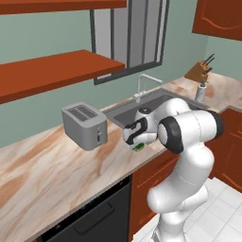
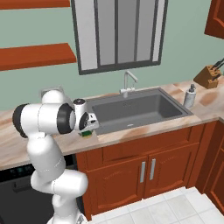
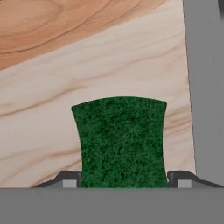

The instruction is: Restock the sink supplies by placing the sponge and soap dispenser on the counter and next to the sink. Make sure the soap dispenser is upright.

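You have a long counter (image 1: 56, 175) of beige marble-look stone with reddish-brown veins, running over reddish-brown wood cabinets (image 2: 144, 168) with slim metal handles; a green wall, a grey-framed window (image 2: 119, 33) and wooden shelves (image 1: 52, 71) rise behind it. Set into the stone is the sink (image 2: 140, 109), a big dark grey rectangular basin with a thin chrome faucet (image 2: 127, 83) at its back edge. Left of the basin stands a boxy brushed-metal toaster (image 1: 85, 125) with two slots, and between it and the sink rim you get an open strip of bare stone reaching to the counter's front edge. On that strip, just beside the sink's left rim and near the front edge, sits the sponge (image 3: 120, 142): a small flat block, its rough dark green scouring face up, with a yellow layer showing at its side in the base views. Your gripper (image 3: 122, 179) is down over it, a dark fingertip flanking each long side and the jaws set about the sponge's width; whether the pads actually press it, you cannot tell. Across the basin, on the counter just right of the sink, the soap dispenser (image 2: 189, 97) stands upright, a small whitish cylinder with a narrow grey pump. Beyond it a wooden knife block (image 2: 209, 74) leans by the wall.
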